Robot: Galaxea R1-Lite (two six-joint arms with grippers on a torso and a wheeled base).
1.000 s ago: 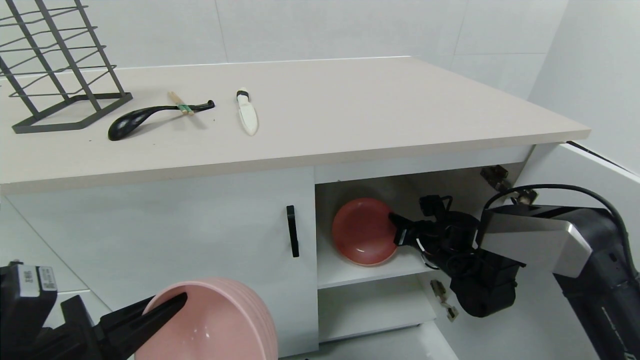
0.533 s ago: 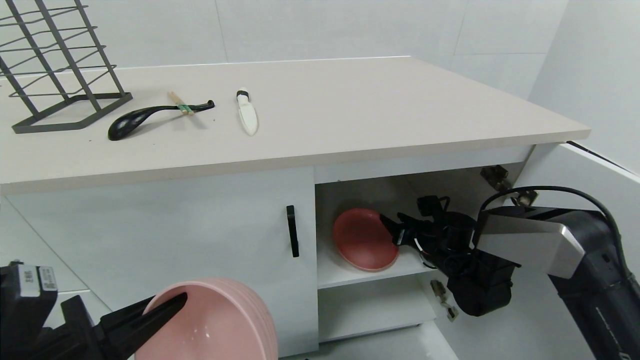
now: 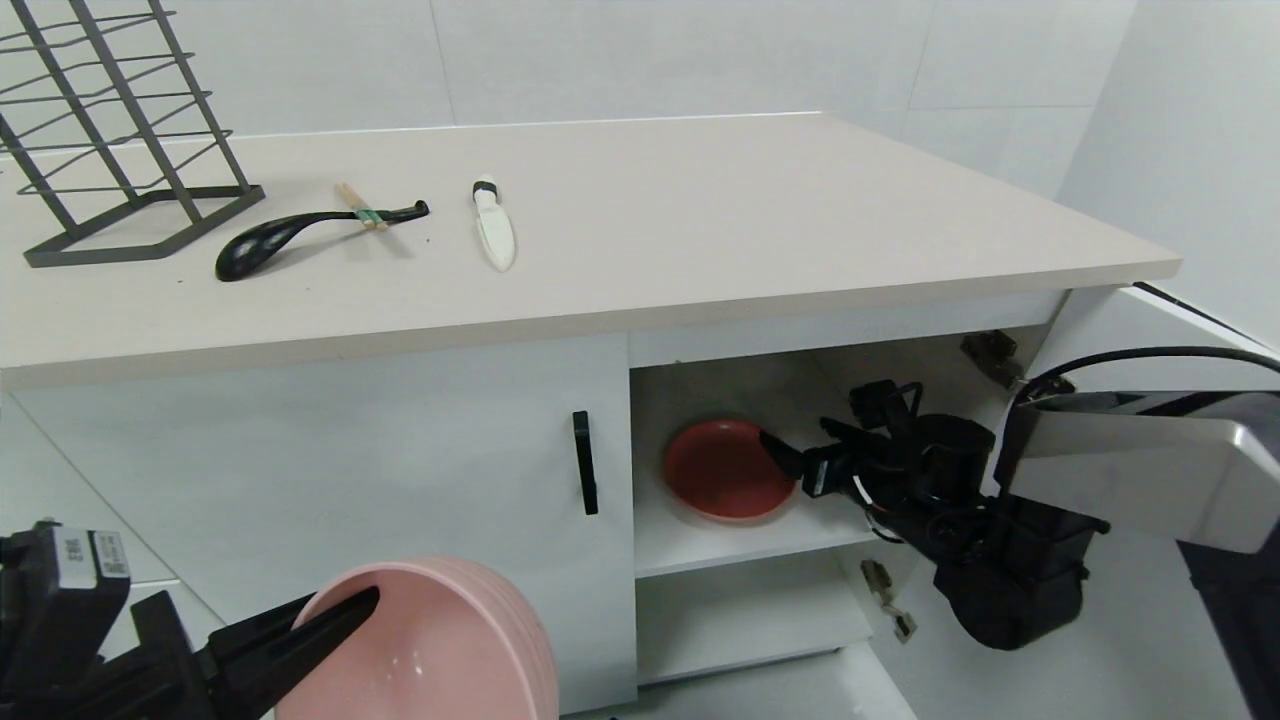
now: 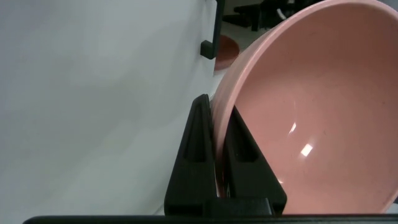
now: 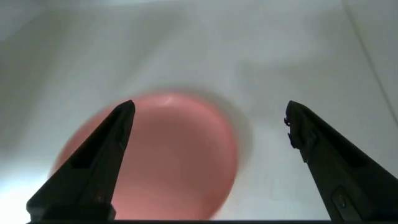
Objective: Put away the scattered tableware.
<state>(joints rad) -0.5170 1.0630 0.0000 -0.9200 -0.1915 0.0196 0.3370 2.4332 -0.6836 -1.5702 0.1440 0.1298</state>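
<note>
Low beside me, my left hand [image 4: 216, 124] is clamped on the rim of a pink bowl [image 3: 450, 650], one finger inside and one outside the wall. From the head view more pink rims seem to be nested under that bowl. The whole lot hangs in front of the closed cabinet door [image 3: 420, 480], below its black handle [image 3: 585, 462].

My right hand [image 5: 209, 107] sits inside the open side of the cabinet with its fingers spread wide and nothing between them. Just ahead of the fingertips a red plate [image 3: 725, 468] lies flat on the upper shelf [image 3: 700, 545]. Whether the nearer fingertip touches its rim I cannot tell.

Well above both hands, on the table [image 3: 750, 220], lie a black spoon [image 3: 270, 235], a pair of chopsticks [image 3: 358, 207] crossing the spoon's handle, and a white knife [image 3: 493, 225] just beside them. A wire rack [image 3: 110, 130] stands beyond the spoon.
</note>
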